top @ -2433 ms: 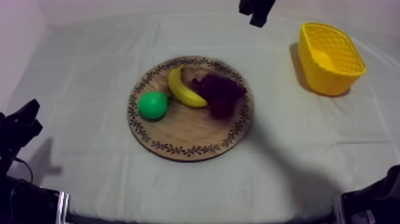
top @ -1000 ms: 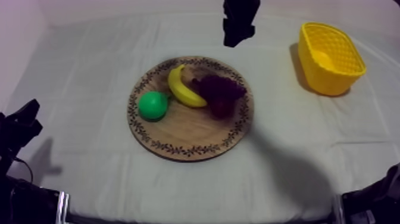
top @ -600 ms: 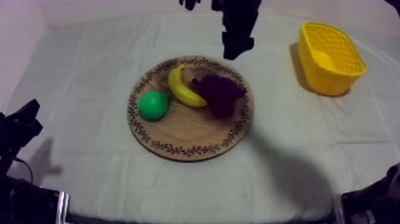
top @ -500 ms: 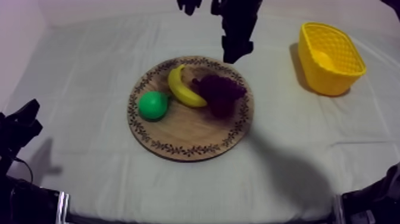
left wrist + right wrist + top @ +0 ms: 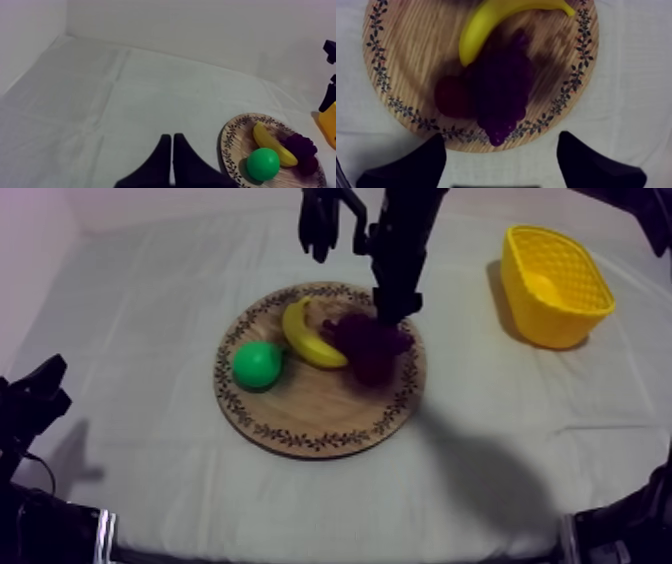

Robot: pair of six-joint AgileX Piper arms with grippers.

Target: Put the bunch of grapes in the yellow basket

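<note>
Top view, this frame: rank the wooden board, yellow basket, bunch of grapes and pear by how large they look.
1. wooden board, clearly the largest.
2. yellow basket, though it sits farther from the camera.
3. bunch of grapes.
4. pear, the smallest, somewhat smaller than the grapes.

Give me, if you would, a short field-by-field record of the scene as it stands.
wooden board: mid-table, carrying four toy fruits
bunch of grapes: on the board, beside the banana
banana: on the board, between pear and grapes
pear: green, at the board's left side
small red fruit: against the grapes
yellow basket: at the table's right side
right gripper: open, over the grapes, not gripping them
left gripper: shut on nothing, low at the left side
task stage: grapes not yet picked up
</note>
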